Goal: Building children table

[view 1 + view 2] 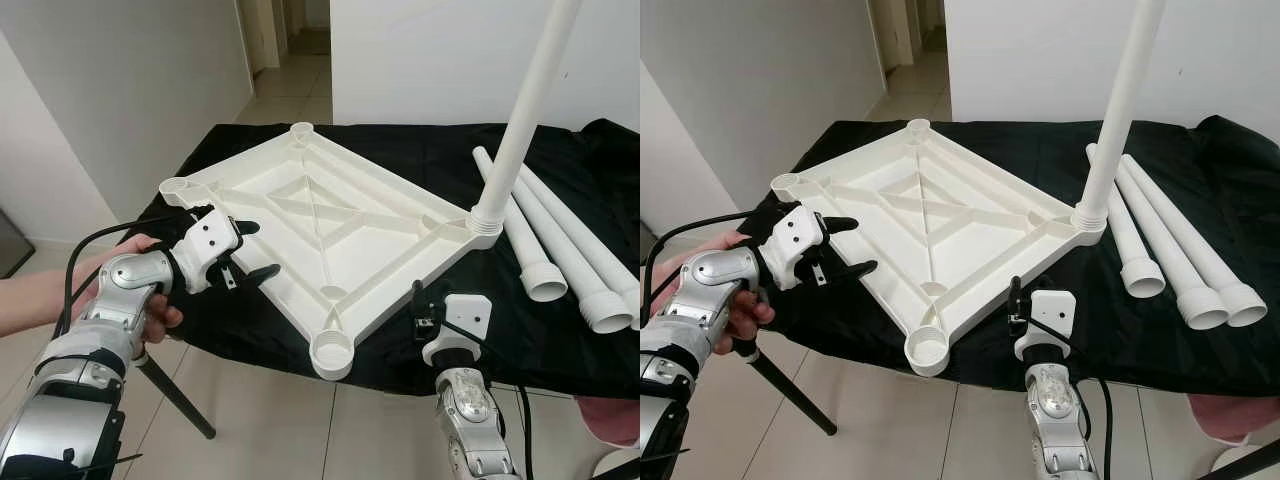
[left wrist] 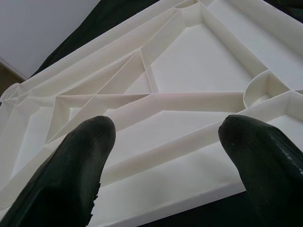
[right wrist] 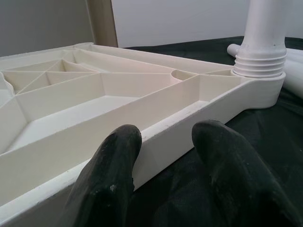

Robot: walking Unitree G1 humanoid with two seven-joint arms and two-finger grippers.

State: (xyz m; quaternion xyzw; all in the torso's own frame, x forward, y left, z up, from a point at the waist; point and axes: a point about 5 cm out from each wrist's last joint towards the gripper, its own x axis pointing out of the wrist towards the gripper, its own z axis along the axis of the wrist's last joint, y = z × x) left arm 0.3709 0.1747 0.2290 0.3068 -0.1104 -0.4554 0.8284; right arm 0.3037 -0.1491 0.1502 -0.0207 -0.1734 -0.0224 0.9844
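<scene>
Black-clothed table [image 1: 420,150] holds upturned tabletop [image 1: 330,215], one leg [image 1: 520,120] fitted. Left gripper [image 1: 250,250] and right gripper [image 3: 161,142] released beside tabletop's edges. Bumping tabletop could topple leg

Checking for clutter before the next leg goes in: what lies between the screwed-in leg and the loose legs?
Only bare black cloth between the upright leg and the three loose legs, as the left eye view shows.

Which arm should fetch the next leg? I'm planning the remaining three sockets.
Probably the right. The right claw sits by the tabletop's near edge, closer to the loose legs; the left claw is across the tabletop, near a person's hand.
</scene>
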